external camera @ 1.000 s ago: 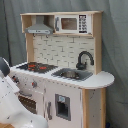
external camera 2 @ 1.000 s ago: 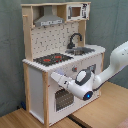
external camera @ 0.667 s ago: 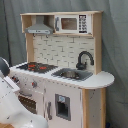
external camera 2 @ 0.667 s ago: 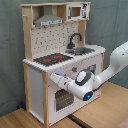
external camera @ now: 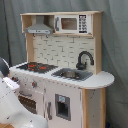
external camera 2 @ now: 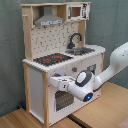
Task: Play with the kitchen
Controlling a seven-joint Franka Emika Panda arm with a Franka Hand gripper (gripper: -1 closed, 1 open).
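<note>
Tall toy kitchen of pale wood and white panels (external camera 2: 37, 80) standing on a wooden floor (external camera 2: 107, 107), before a grey backdrop; white robot gripper (external camera 2: 56, 81) against its front beside the windowed oven door (external camera 2: 62, 100); finger state indeterminable.

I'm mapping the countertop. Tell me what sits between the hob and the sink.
Nothing: in both exterior views only a bare strip of pale countertop separates the hob from the sink on the kitchen.
</note>
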